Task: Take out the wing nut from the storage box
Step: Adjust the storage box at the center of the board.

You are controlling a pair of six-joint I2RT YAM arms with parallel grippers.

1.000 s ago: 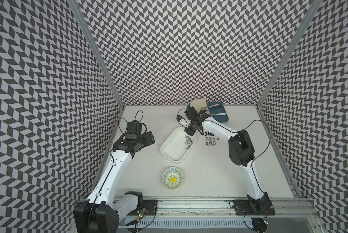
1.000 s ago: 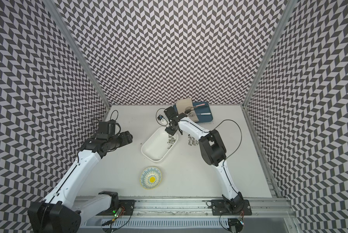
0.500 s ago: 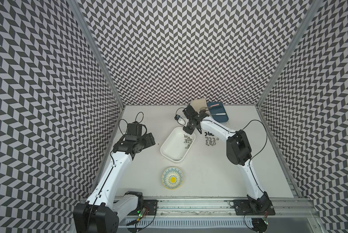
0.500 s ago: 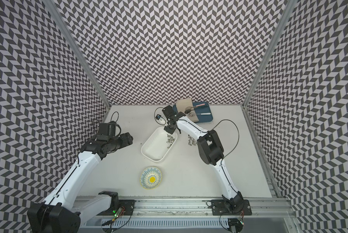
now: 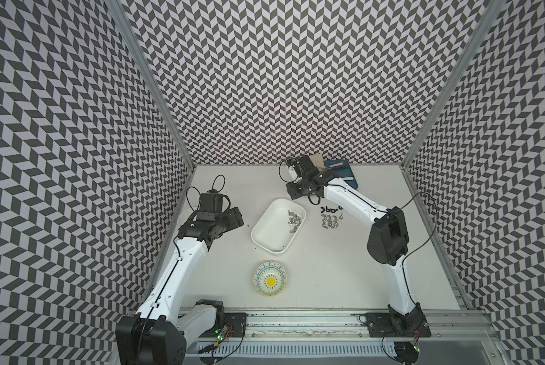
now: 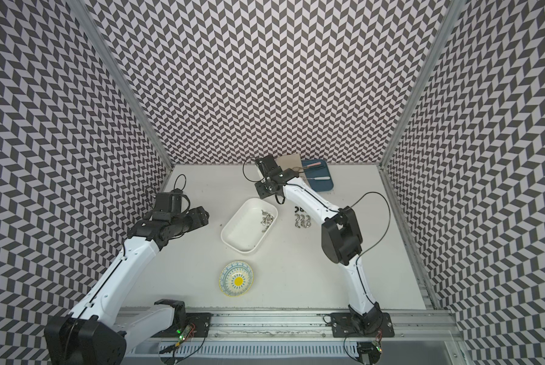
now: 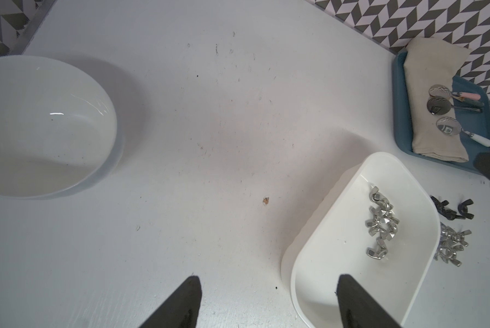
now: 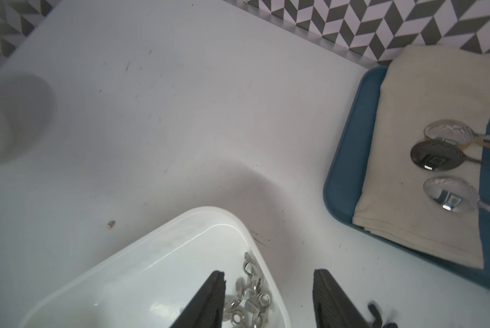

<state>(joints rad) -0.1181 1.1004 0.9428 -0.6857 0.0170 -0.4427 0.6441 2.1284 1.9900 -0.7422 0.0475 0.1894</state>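
Observation:
The white storage box lies mid-table with a cluster of silver wing nuts at its far end. My right gripper hovers open over that far corner. One finger is above the nuts, the other outside the rim, and nothing is between them. My left gripper stands open and empty to the left of the box, above bare table.
More silver wing nuts and a few black ones lie on the table right of the box. A blue tray with cloth and spoons sits at the back. A patterned bowl is in front, a round white bowl at the left.
My right gripper has gone from shut to open and risen, with hardly any sideways movement. The left arm has not moved.

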